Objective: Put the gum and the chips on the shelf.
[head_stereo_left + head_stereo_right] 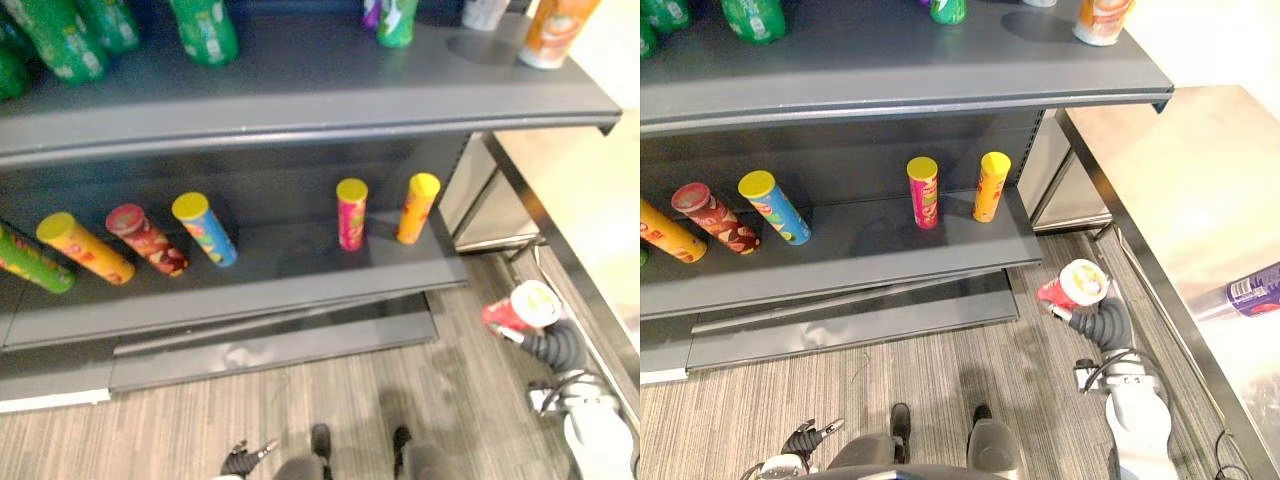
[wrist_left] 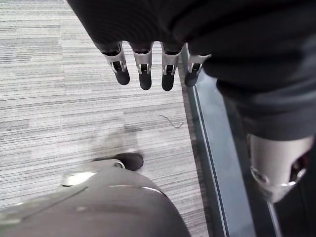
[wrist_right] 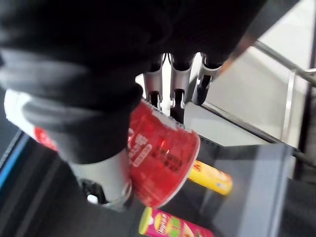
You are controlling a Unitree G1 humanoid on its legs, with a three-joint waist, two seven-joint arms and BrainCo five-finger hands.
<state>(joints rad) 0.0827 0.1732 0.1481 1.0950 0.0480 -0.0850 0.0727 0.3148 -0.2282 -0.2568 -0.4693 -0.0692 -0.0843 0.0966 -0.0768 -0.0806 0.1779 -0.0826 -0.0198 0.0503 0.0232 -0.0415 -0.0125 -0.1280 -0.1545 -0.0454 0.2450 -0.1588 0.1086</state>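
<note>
My right hand [image 3: 178,96] curled round red chip can [image 3: 158,163], held just off right end of lower shelf [image 1: 890,262], over floor [image 1: 940,370]. My left hand [image 2: 143,64] hangs low, fingers straight, empty.

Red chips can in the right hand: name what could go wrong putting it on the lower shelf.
1. The pink can and orange can stand upright at the lower shelf's right end, nearest the right hand; the incoming red chips can could topple them.
2. The red chips can is held tilted, so it may land on its edge and tip or roll.
3. The upper shelf overhangs, so a high approach might strike its front edge.
</note>
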